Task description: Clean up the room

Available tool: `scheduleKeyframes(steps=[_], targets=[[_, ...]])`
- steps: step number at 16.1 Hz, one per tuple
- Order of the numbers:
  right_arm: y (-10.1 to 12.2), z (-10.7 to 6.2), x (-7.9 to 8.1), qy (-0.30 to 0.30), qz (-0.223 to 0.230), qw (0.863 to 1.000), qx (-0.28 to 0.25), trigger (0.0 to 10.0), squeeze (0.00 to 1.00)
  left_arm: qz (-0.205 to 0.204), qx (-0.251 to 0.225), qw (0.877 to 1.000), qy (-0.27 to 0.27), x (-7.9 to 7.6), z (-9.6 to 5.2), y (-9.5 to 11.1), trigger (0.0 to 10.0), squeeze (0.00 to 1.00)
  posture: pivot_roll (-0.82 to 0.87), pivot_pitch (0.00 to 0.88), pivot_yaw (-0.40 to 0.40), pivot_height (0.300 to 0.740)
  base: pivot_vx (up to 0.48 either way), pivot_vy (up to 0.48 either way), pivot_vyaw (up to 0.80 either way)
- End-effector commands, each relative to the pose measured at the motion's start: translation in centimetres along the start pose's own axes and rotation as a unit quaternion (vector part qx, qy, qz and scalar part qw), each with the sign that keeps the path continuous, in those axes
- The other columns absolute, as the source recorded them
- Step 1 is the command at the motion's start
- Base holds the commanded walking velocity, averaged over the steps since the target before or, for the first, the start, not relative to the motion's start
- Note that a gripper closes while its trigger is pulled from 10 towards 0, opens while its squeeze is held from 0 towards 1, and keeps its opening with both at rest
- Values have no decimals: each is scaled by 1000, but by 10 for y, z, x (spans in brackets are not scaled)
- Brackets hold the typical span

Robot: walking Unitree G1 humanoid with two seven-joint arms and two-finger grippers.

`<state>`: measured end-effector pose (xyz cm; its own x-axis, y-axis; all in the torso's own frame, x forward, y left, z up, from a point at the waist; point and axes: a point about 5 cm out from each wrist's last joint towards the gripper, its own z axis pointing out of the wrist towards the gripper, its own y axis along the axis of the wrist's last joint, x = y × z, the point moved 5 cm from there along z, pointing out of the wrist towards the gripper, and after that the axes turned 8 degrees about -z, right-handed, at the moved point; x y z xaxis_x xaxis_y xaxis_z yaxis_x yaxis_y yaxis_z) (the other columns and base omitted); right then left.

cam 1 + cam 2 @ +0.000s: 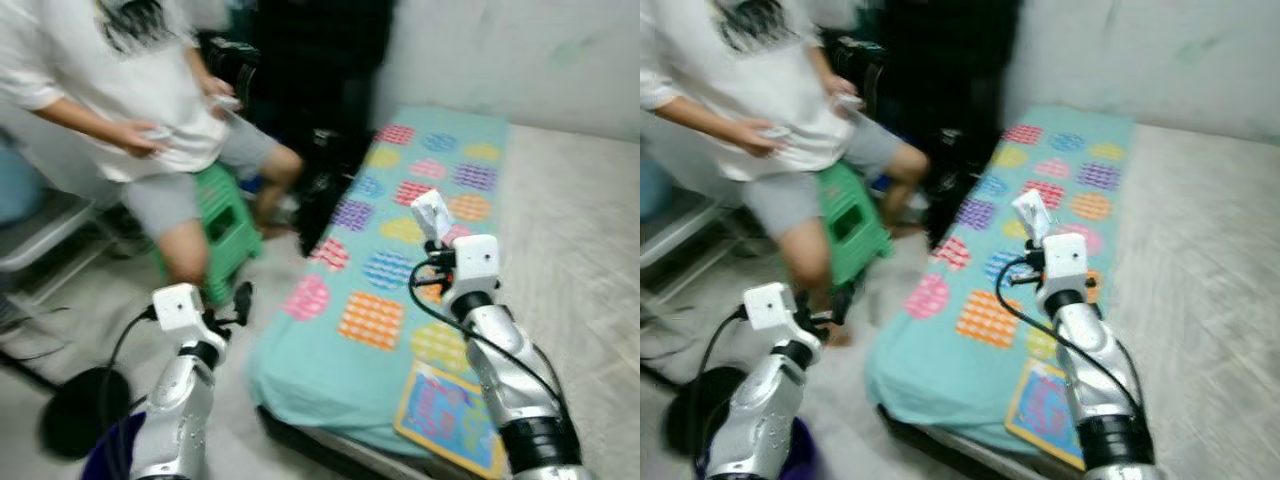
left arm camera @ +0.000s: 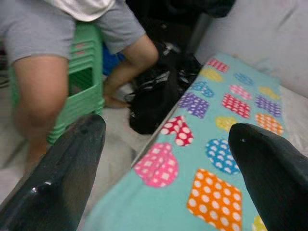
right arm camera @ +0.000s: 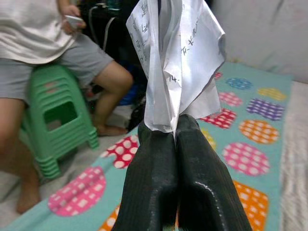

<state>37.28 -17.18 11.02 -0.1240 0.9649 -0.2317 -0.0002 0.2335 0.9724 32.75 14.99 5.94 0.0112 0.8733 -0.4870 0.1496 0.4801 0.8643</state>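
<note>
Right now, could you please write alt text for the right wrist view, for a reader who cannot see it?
The right gripper pinches a crumpled sheet of printed paper between its shut black fingers, above a teal polka-patch blanket. Behind, a person sits on a stack of green plastic stools.

one crumpled sheet of paper sits pinched between the closed fingers of the right gripper, and one picture book lies on the one spotted teal blanket below and behind that gripper. ahead of the left gripper, whose two fingers stand wide apart, there is one person on one stack of green stools, with one black bag beside them.
</note>
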Motion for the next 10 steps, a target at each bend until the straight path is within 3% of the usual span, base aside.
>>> scheduleKeyframes(steps=[1,8,10], targets=[[7,2,4,5,1,1000,-12,10000,0,7,-3,1000,5,3,1,3,10000,0,-121,0,55,740,0,0,800],[7,2,5,4,3,1000,-12,10000,0,14,-5,1000,11,4,2,4,10000,0,-119,0,55,740,0,0,800],[6,1,3,-4,16,1000,-12,10000,0,50,-12,998,23,12,0,10,10000,0,-118,0,56,740,0,0,0]])
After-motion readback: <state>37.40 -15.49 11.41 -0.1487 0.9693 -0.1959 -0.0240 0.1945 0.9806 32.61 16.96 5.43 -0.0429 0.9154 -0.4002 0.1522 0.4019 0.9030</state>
